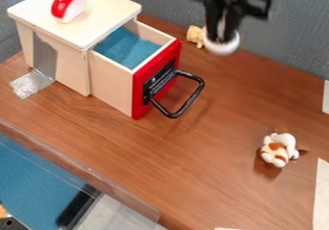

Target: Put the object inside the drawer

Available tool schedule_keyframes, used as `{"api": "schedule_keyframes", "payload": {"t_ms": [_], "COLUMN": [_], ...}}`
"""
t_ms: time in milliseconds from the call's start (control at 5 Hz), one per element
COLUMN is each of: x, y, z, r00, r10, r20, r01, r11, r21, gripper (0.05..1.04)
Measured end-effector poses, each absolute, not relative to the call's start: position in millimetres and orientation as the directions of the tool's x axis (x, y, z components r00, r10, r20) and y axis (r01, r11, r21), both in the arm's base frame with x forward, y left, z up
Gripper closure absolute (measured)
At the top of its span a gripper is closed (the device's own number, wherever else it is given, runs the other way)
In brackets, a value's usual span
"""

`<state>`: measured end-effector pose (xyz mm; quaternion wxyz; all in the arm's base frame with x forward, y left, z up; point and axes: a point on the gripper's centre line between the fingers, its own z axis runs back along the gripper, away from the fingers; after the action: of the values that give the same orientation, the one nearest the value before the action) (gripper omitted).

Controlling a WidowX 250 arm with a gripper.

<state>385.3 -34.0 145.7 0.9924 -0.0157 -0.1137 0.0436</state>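
Note:
The gripper [222, 31] hangs at the top, right of the box and over the back of the table. Its fingers are closed on a white round object [223, 46], held in the air. The wooden box's drawer [156, 81] is pulled out to the right, with a red front and a black loop handle [186, 101]. Blue lining [126, 48] shows inside the open drawer, with no object visible on it.
A red-and-white rounded object [68, 6] rests on the box top [96, 12]. Beside the held object is a small yellowish figure [195, 35]. A white-and-brown toy [279, 149] lies at the right of the wooden table [193, 176]. Grey padding borders the back.

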Motion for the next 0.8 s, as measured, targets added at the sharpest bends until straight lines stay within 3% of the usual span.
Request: {"api": "schedule_keyframes", "payload": {"t_ms": [400,800], "x": [396,371], "y": [20,58], "z": [131,102], "r00": [0.957,0.953], "r10": [0.207,0.242], "r20": [0.204,0.181], "r01": [-0.213,-0.265], "r11": [0.977,0.957], "r21": [0.005,0.116], "gripper": [0.858,0.858]}}
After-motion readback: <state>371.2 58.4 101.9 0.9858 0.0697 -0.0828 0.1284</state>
